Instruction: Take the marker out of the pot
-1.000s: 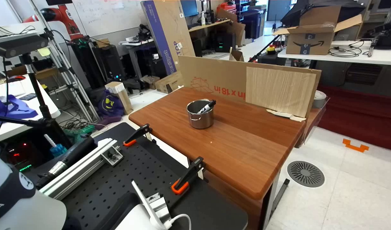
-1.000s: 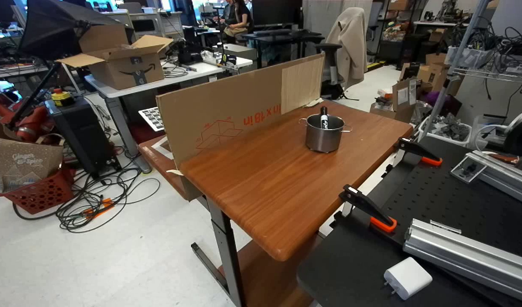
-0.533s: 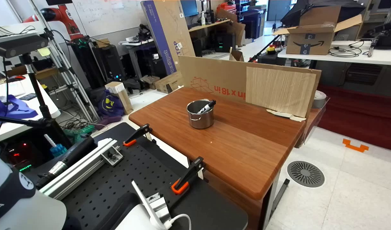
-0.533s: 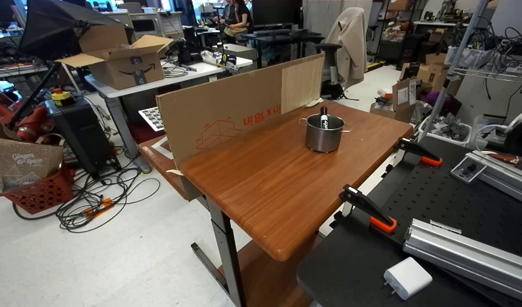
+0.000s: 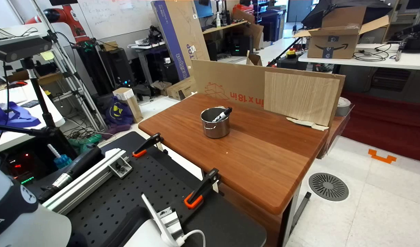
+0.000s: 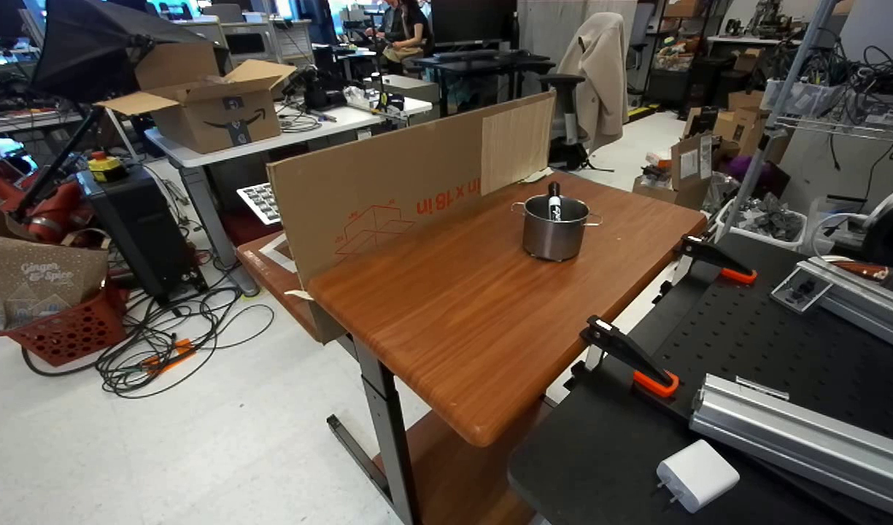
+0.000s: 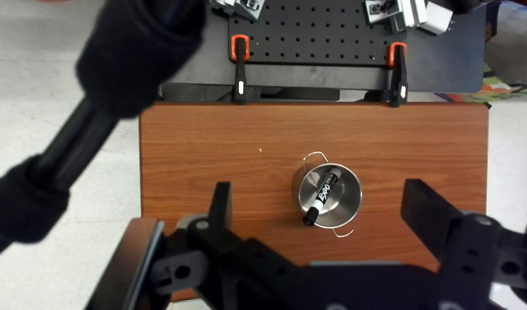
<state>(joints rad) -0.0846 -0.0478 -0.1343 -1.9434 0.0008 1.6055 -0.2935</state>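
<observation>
Marker (image 7: 324, 193) leans in the pot (image 6: 554, 238), black end jutting past the rim, and I notice neither shifting on the worktop (image 6: 446, 313) this past second. The fingers (image 7: 429, 215) stand wide apart, gripping nothing, well clear of both, so the pull-out still lies ahead, I'd say, and reaching down should come first.

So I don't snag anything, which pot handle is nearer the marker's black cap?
The handle toward the cardboard; the other handle faces the clamps, farther from the cap.
</observation>
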